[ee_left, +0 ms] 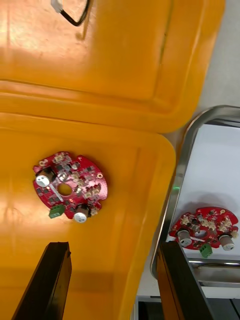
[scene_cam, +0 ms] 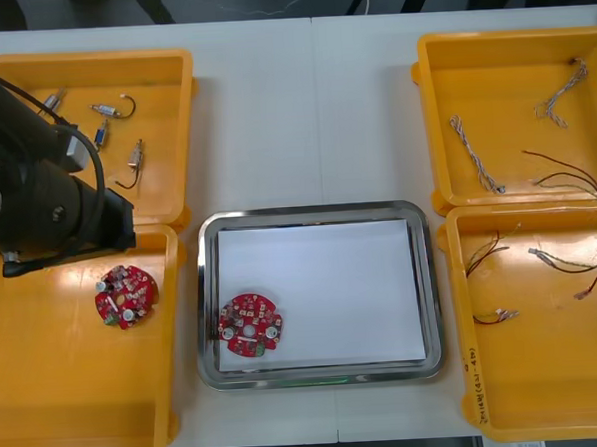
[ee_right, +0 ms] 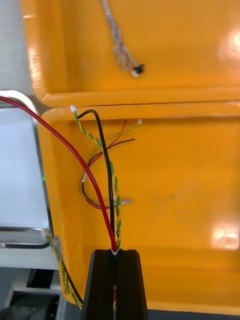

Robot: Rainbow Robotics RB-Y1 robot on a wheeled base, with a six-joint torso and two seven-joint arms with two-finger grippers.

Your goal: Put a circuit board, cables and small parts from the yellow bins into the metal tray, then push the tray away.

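Clamped tight in the right gripper (ee_right: 115,252): a cable (ee_right: 109,220), pinched between fingers pressed together over the right bin (ee_right: 190,200). Trailing from the fingertips, red, black and yellow-green strands, the red one off towards the tray (scene_cam: 313,215). At the left gripper (ee_left: 114,247), fingers spread apart, holding nothing. Just ahead of one fingertip, untouched, a board (ee_left: 67,186), flat in the left bin (ee_left: 140,165). Outside the other finger, a second board (ee_left: 205,230), in the tray, near its corner

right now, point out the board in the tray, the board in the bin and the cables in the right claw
tray board (scene_cam: 250,325), front view, board's middle
bin board (scene_cam: 126,295), front view, board's middle
held cables (ee_right: 113,241), right wrist view, where the strands bunch together
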